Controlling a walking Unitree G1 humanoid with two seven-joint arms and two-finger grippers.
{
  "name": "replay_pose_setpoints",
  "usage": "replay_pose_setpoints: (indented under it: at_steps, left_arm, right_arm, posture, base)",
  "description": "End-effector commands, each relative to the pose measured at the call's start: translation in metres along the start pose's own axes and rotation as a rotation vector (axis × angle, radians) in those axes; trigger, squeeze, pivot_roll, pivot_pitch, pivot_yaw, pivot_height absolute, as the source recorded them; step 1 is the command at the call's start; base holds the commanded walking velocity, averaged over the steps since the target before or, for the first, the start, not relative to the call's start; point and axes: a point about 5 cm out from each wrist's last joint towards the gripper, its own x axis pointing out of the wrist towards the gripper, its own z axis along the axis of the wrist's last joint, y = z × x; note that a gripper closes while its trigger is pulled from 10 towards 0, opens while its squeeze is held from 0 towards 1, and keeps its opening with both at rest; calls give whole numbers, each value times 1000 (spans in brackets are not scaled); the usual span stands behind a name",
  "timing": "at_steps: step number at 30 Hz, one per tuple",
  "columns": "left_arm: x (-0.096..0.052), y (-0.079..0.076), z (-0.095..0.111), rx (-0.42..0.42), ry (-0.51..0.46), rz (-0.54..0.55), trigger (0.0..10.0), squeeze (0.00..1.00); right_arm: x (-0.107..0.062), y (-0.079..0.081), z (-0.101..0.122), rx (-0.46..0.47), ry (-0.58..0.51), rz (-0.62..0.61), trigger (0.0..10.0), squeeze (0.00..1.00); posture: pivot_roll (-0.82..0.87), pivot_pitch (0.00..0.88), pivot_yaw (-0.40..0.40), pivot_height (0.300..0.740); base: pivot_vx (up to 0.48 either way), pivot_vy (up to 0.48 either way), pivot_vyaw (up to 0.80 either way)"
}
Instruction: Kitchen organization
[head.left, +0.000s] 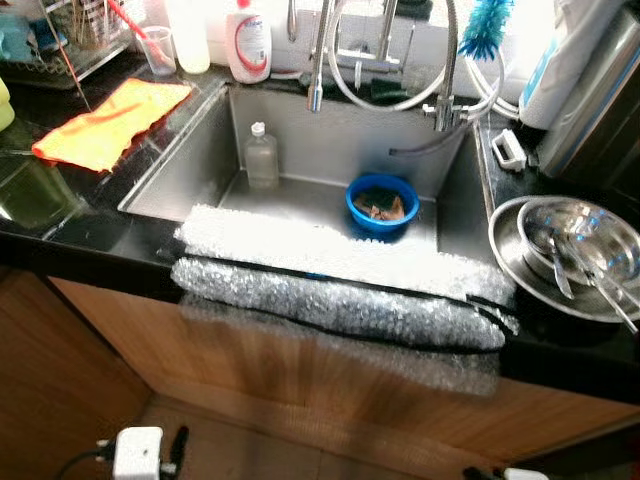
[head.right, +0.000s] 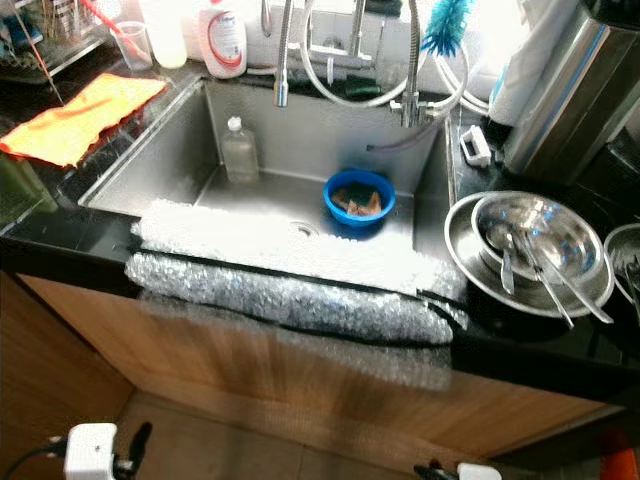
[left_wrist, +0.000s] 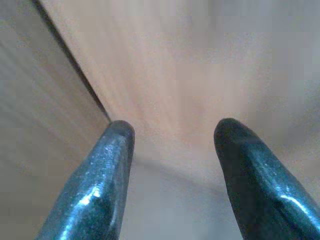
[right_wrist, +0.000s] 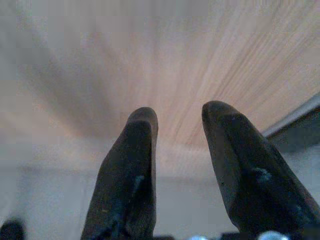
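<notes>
Broadly, the steel sink (head.left: 200, 165) sits sunk in the black surface (head.left: 90, 245), bubble wrap (head.left: 330, 290) draped soft over its front edge. Steel bowls (head.left: 575, 245) rest right, spoons inside: stiff, slippery; grip a rim. Blue bowl (head.left: 382, 205) lies in the sink. Left tool (left_wrist: 172, 132) and right tool (right_wrist: 177, 117) hang parted, empty, facing wooden cabinet fronts.
</notes>
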Motion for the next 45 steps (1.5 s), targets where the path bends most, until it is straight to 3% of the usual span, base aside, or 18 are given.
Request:
replay_pose_setpoints:
  at_steps: [1,3,5,9,11,15,16,19,21,27,31,35,45]
  left_arm:
    - [6,5,27,-11,-86,49,10000,0]
    - [7,8,45,-13,-149,84,10000,0]
    - [3,8,64,-7,-209,111,10000,0]
    - [-4,3,75,9,-234,82,10000,0]
    - [-8,4,102,33,-314,69,10000,0]
    - [-8,7,131,33,-375,118,10000,0]
    - [-4,5,144,2,-400,118,10000,0]
    - [0,-4,159,15,-452,72,10000,0]
    - [7,-19,179,2,-518,-7,10000,0]
    - [10,-39,193,-18,-528,-113,10000,0]
    - [16,-49,185,-29,-479,-163,10000,0]
    - [16,-54,185,-45,-468,-198,10000,0]
    - [23,-66,189,-45,-477,-244,10000,0]
  right_arm:
    - [1,-7,13,-9,-76,-37,10000,0]
    - [-1,-9,37,-18,-156,-65,10000,0]
    - [-13,-8,72,-36,-257,-90,10000,0]
    - [-22,-1,92,-48,-314,-90,10000,0]
    - [-27,5,115,-65,-398,-103,10000,0]
    - [-29,8,133,-67,-441,-138,10000,0]
    - [-29,14,146,-86,-462,-131,10000,0]
    - [-24,21,160,-116,-501,-113,10000,0]
    - [-17,27,176,-77,-541,-103,10000,0]
    - [-19,32,185,-63,-549,-102,10000,0]
    - [-22,30,188,-73,-553,-134,10000,0]
    - [-24,32,196,-87,-585,-126,10000,0]
    - [-17,36,193,-53,-575,-117,10000,0]
  posture:
    - [49,58,-40,740]
    - [45,53,-36,740]
    - [32,46,-31,740]
    - [31,45,-30,740]
    - [31,52,-26,740]
    - [34,64,-25,740]
    - [37,73,-30,740]
    - [28,80,-32,740]
    - [38,77,-32,740]
    - [33,79,-33,740]
    - [26,96,-27,740]
    - [22,97,-25,740]
    - [-5,100,1,740]
  base:
    - [0,0,0]
    - [0,0,0]
    - [0,0,0]
    - [0,0,0]
    - [0,0,0]
    - [0,0,0]
    - [0,0,0]
    - [0,0,0]
    - [0,0,0]
    - [0,0,0]
    - [0,0,0]
    - [0,0,0]
    - [0,0,0]
